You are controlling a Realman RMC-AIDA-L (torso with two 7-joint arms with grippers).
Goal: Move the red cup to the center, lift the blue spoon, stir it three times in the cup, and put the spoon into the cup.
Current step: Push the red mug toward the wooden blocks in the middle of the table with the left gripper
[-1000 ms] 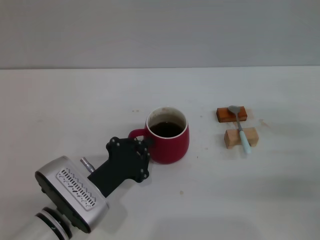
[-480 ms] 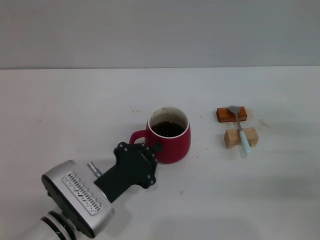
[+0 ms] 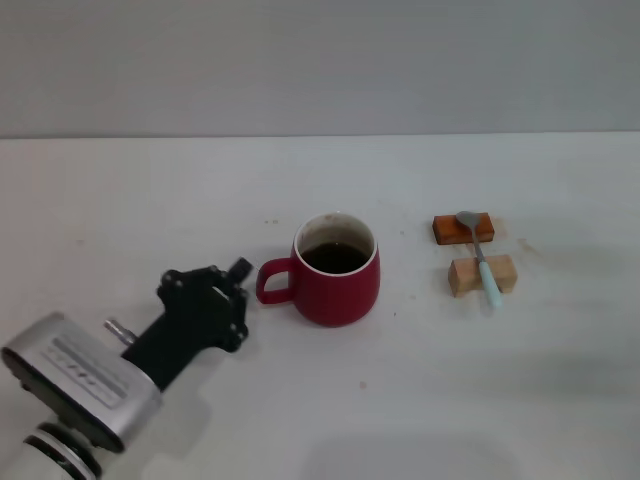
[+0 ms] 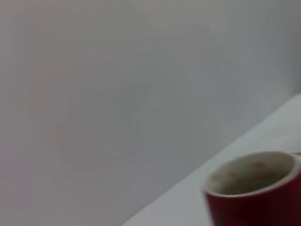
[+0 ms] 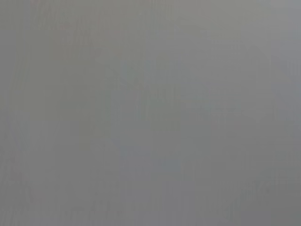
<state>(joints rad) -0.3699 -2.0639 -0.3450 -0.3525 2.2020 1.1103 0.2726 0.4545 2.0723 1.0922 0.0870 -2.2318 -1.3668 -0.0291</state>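
- Left gripper (image 3: 238, 268) just beside the red cup's (image 3: 337, 270) handle, apart from it; fingers shut.
- Blue spoon (image 3: 479, 254) across two wooden blocks (image 3: 481, 274), head view only.
- Cup's pale inner rim up close in left wrist view (image 4: 256, 186).

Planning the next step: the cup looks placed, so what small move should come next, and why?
Probably bring the right arm, not in view, toward the blue spoon on its two wooden blocks. The red cup stands free; the left gripper is clear of its handle.

Red cup (image 3: 337, 283) upright mid-table, apparently holding dark liquid; blue spoon (image 3: 481, 258) well apart, right.
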